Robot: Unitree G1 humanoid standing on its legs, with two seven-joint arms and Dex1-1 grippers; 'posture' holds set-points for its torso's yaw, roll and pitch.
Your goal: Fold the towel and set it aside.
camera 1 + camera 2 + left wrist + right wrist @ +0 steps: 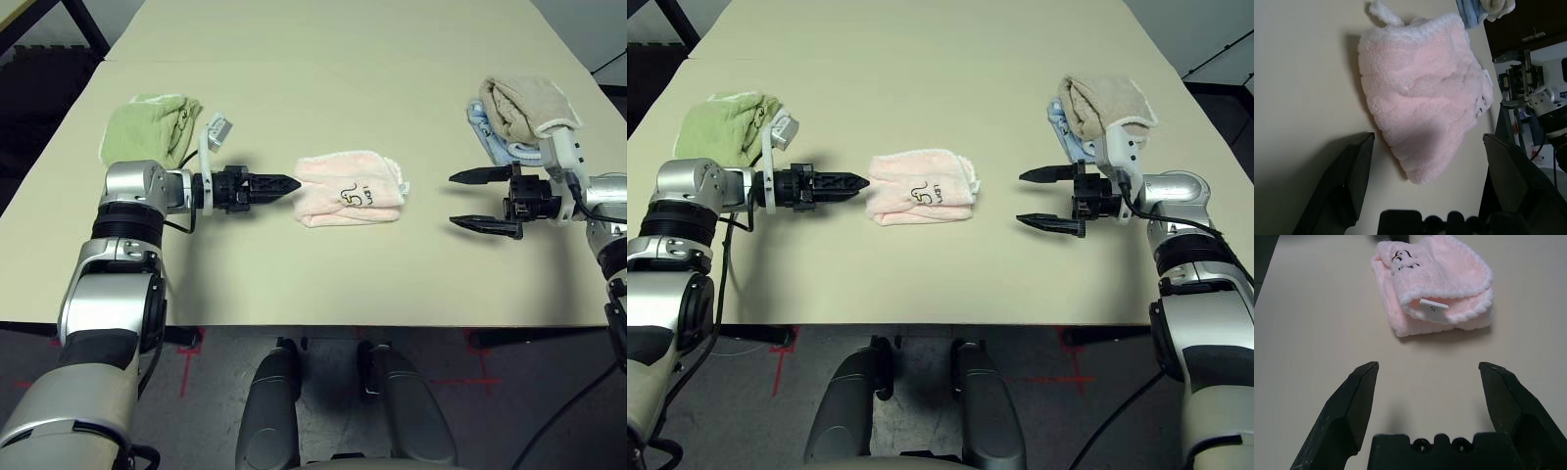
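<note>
On a broad beige table (323, 117) over dark flooring, the folded pink towel (351, 188) lies centered, bare tabletop all around it. The left gripper (284, 183) points at its edge, fingers spread; the right gripper (468, 200) waits apart, fingers wide. A green towel (147, 127) and a beige towel (519, 106) sit near the sides.

Pink towel (351, 189) lies folded mid-table w/ bare tabletop (323, 88) all around it. Left gripper (284, 183) sits just beside its left edge, fingers spread; right gripper (468, 200) is apart on the other side, fingers wide, clear gap between. Green towel (147, 127) sits behind left arm; beige and blue towels (517, 116) behind right wrist.
</note>
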